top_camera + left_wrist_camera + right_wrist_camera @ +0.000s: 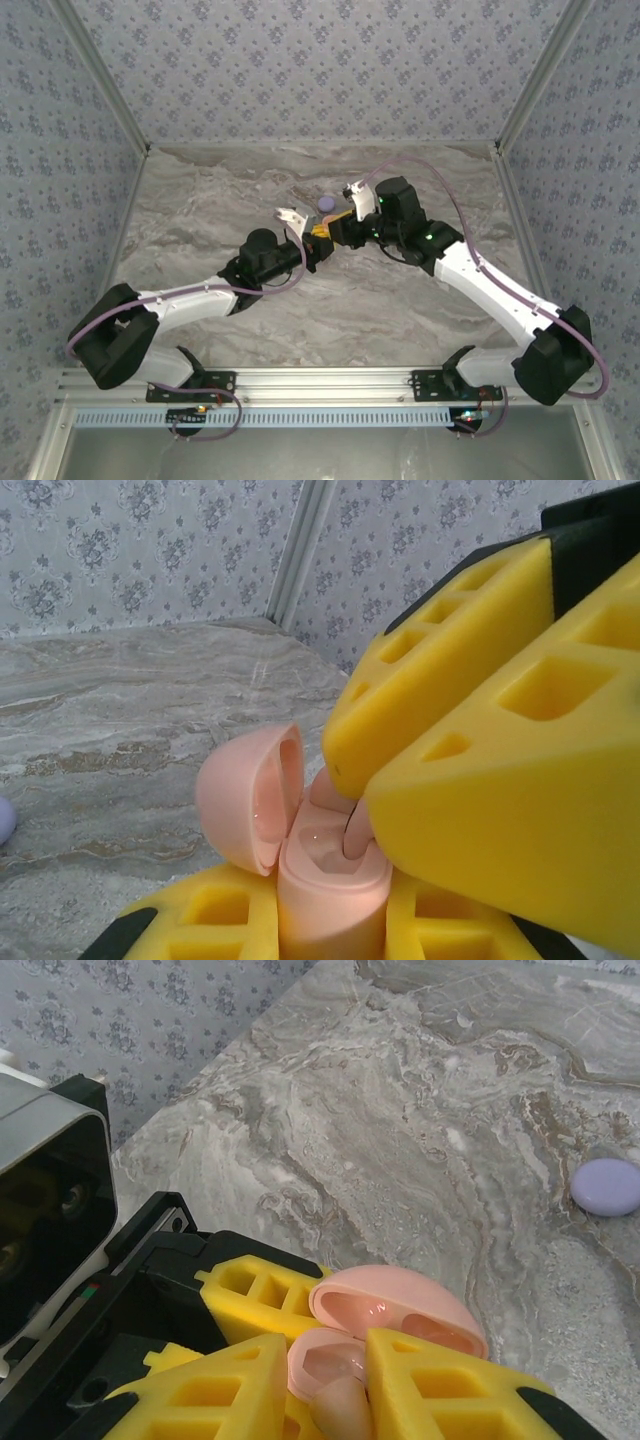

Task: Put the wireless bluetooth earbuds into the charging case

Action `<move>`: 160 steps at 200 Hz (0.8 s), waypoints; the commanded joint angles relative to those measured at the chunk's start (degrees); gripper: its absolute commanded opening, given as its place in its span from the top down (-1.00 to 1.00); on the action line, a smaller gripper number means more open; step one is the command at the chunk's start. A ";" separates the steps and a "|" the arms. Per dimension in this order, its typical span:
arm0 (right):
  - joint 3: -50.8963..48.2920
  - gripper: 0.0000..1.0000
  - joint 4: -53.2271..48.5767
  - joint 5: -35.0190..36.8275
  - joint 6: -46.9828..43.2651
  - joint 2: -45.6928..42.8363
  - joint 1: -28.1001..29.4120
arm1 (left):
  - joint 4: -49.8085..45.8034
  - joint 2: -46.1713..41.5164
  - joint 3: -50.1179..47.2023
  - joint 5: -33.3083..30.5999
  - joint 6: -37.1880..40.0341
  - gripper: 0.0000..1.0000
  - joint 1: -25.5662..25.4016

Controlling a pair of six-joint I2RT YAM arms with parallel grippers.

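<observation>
Above marble tabletop (200,200), wrist views show left claw (330,925) clamping pink case (300,855), right claw (325,1370) pinching earbud (340,1415).

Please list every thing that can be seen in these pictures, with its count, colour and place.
rounded plastic charging case: one, pale pink, lid open, held in the left gripper.
small plastic earbud: one, pale pink, between the fingers of the right gripper, tip at the case's opening.
round flat disc: one, light purple, on the table just beyond the grippers.
marble-patterned table: one, grey.
left gripper: one, yellow fingers, shut on the case.
right gripper: one, yellow fingers, around the earbud.
</observation>
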 commanded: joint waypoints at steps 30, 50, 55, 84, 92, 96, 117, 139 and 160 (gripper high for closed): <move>2.91 0.42 -2.89 -1.30 -0.77 2.08 0.29 | 1.48 -2.78 2.08 2.10 2.25 0.69 -0.50; 3.31 0.34 -3.03 -1.13 -0.60 2.39 0.29 | 1.47 -2.84 2.00 2.13 2.41 0.69 -0.44; 3.37 0.32 -3.12 -1.11 -0.51 2.35 0.31 | 1.39 -2.77 1.90 2.16 2.48 0.69 -0.43; 4.20 0.26 -3.48 -0.40 -0.20 1.91 0.27 | 0.87 -2.84 1.75 1.62 2.88 0.69 -0.49; 4.38 0.23 -3.58 -0.10 -0.07 1.68 0.31 | 0.77 -2.84 1.69 1.47 3.02 0.70 -0.48; 4.47 0.23 -3.65 0.07 -0.04 1.55 0.27 | 0.71 -2.84 1.63 1.38 3.10 0.70 -0.42; 4.92 0.15 -3.78 0.49 0.28 0.86 0.25 | 0.65 -2.89 1.14 0.77 3.54 0.70 -0.46; 5.13 0.08 -4.24 1.09 0.38 0.15 0.39 | 0.46 -3.20 0.83 0.50 3.97 0.71 -0.48; 4.88 0.06 -4.44 2.55 0.64 -1.04 0.36 | -0.30 -3.62 0.73 -0.15 4.62 0.72 -0.43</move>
